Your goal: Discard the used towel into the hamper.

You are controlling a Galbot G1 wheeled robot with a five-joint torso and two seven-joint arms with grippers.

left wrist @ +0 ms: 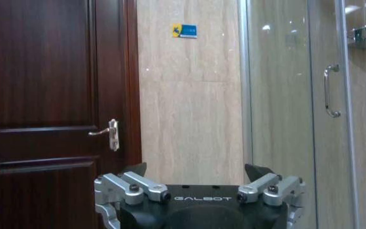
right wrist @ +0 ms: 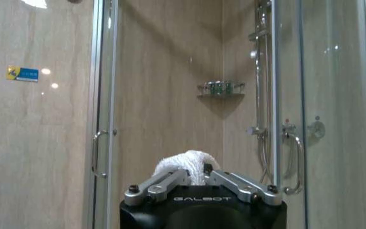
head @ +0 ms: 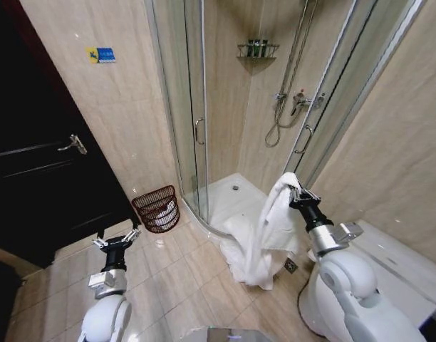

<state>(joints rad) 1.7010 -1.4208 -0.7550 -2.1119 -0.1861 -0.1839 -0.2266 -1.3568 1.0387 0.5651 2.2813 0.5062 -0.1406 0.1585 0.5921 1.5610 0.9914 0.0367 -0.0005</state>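
We find the right gripper (head: 295, 191) clamped on the towel (head: 264, 235), which hangs lengthwise to the floor. The hamper (head: 157, 208) lies at nine o'clock, nearer the idle, open left gripper (head: 118, 239).

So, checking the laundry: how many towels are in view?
1, maybe more hidden: a white towel hangs from the right end effector down to the floor by the shower; white cloth lies in the hamper.

We see a white towel (head: 264, 228), a reddish-brown ribbed hamper (head: 157, 207), beige marbled wall tiles (head: 125, 107) and a dark brown door (left wrist: 40, 95).
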